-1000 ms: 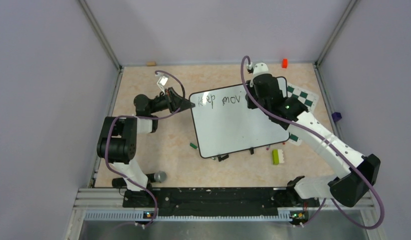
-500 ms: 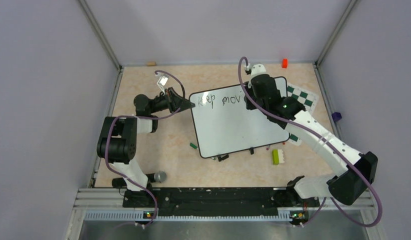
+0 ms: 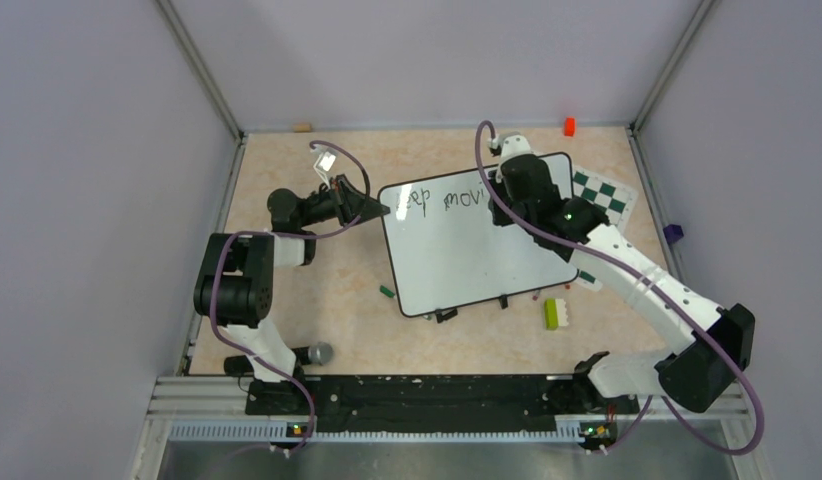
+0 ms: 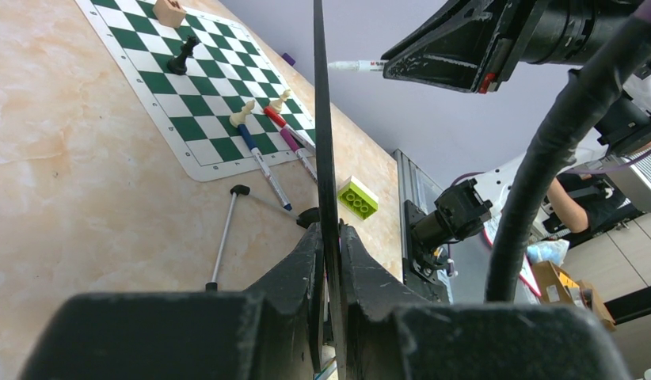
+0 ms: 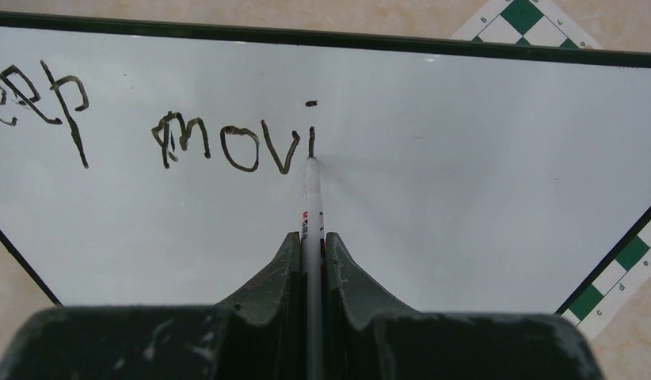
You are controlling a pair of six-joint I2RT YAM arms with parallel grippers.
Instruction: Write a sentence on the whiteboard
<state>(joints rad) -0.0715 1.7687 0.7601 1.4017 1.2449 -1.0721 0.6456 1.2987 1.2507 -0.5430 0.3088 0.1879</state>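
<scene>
Marker (image 5: 310,198) farther along whiteboard (image 3: 477,255), beige tabletop (image 3: 317,290)

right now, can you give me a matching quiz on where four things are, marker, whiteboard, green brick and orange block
Things:
1 marker
2 whiteboard
3 green brick
4 orange block

Places:
a edge clamped in the left pincer
b at the far edge of the table
c held in the right pincer, tip on the writing
d on the table, off the whiteboard's near right corner

Pairs: 1-c, 2-a, 3-d, 4-b
</scene>
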